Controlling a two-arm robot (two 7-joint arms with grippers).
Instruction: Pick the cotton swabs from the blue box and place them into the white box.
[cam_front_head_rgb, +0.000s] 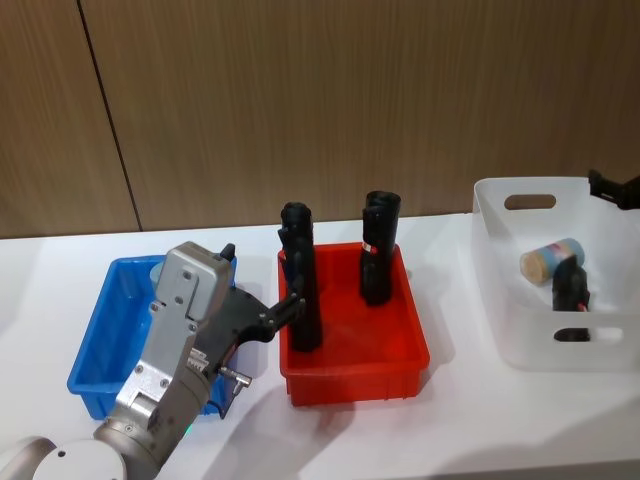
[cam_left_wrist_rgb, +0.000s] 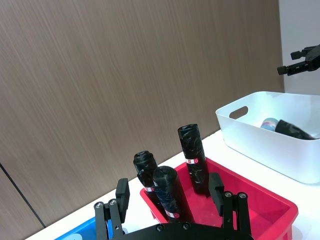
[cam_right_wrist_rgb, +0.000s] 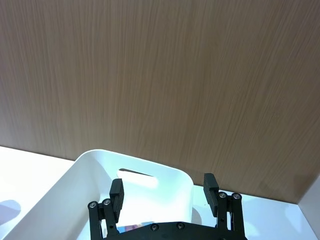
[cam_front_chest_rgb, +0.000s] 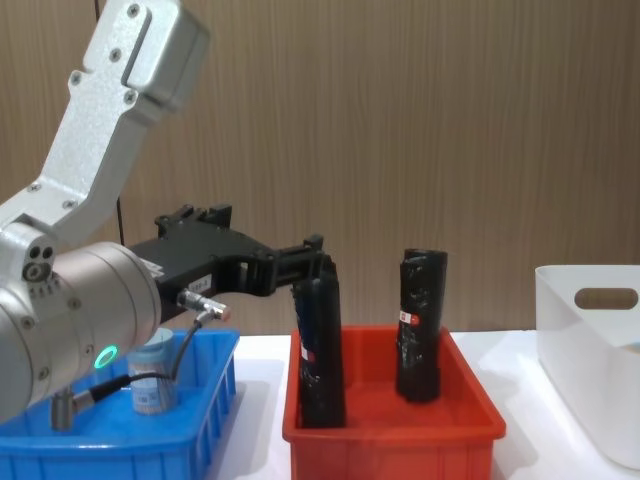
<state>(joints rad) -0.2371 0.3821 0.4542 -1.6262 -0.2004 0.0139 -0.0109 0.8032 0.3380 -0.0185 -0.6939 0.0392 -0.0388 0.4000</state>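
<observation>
The blue box (cam_front_head_rgb: 98, 345) sits at the left of the table. One jar of cotton swabs (cam_front_chest_rgb: 152, 375) stands in it, partly hidden by my left arm. My left gripper (cam_front_head_rgb: 285, 305) hovers open and empty between the blue box and the red bin, its fingertips beside a black cylinder (cam_front_chest_rgb: 318, 345). The white box (cam_front_head_rgb: 545, 300) stands at the right with another cotton swab jar (cam_front_head_rgb: 550, 260) lying inside next to a black cylinder (cam_front_head_rgb: 573, 290). Above the far rim of the white box (cam_right_wrist_rgb: 100, 170), my right gripper (cam_right_wrist_rgb: 163, 185) is open and empty.
A red bin (cam_front_head_rgb: 352, 345) between the two boxes holds upright black cylinders (cam_front_head_rgb: 378, 245) with red-white labels. A wood-panel wall runs behind the white table. Bare tabletop lies between the red bin and the white box.
</observation>
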